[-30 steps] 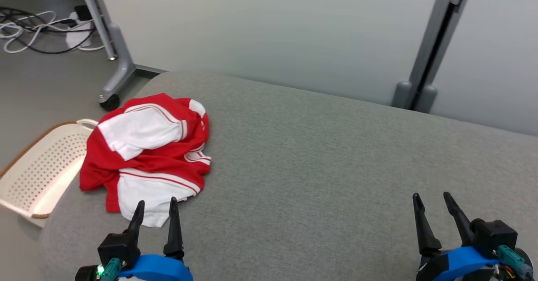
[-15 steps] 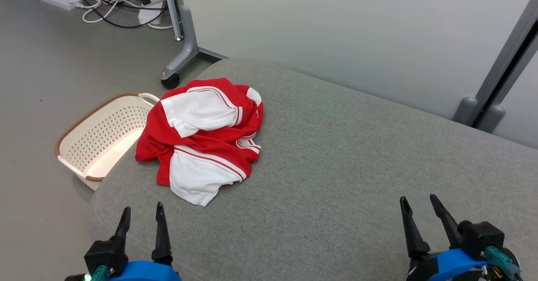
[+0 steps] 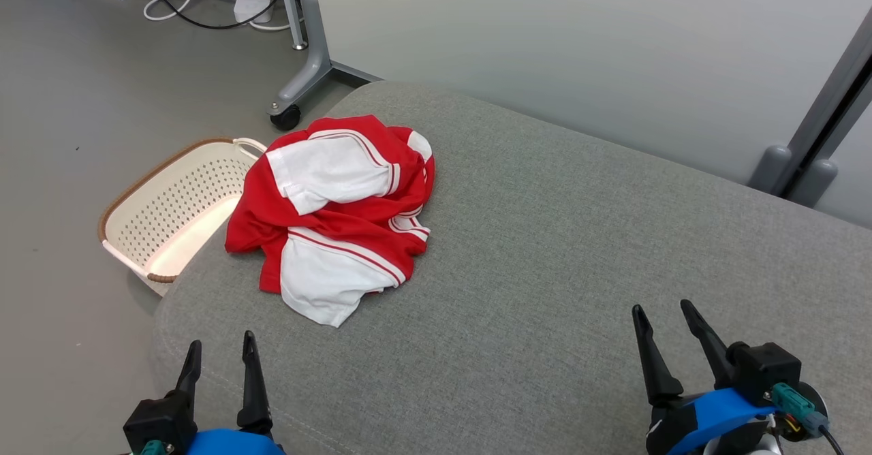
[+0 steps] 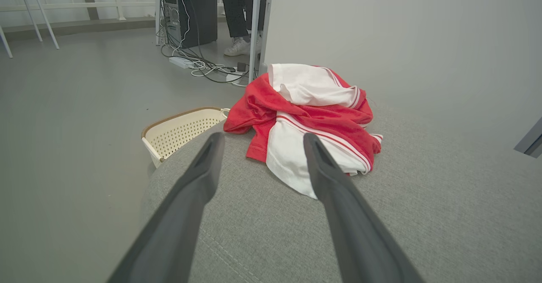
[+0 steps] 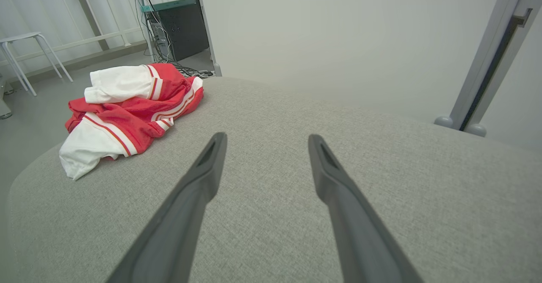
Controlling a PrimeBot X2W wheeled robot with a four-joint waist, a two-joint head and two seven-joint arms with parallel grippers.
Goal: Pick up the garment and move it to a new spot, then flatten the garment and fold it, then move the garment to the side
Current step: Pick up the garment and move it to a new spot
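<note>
Crumpled red-and-white garment (image 3: pixel 337 216) lies on a grey cushion (image 3: pixel 545 250), just beside a perforated basket (image 3: pixel 146 179), perhaps overhanging it. The left gripper (image 3: pixel 222 339) is near the basket and the right gripper (image 3: pixel 661 305) well apart from it, both spread and empty. A careless nudge could tip the garment into the basket.

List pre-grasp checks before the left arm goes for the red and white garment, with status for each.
1. The left pincer is open and empty: ok.
2. The right pincer is open and empty: ok.
3. The garment lies in a crumpled heap on the grey cushion, apart from both pincers: ok.
4. Nothing lies between the left pincer and the garment: ok.
5. Bare cushion right of the garment for a new spot: ok.
6. The basket sits by the cushion edge beside the garment; snag risk: cannot tell.
</note>
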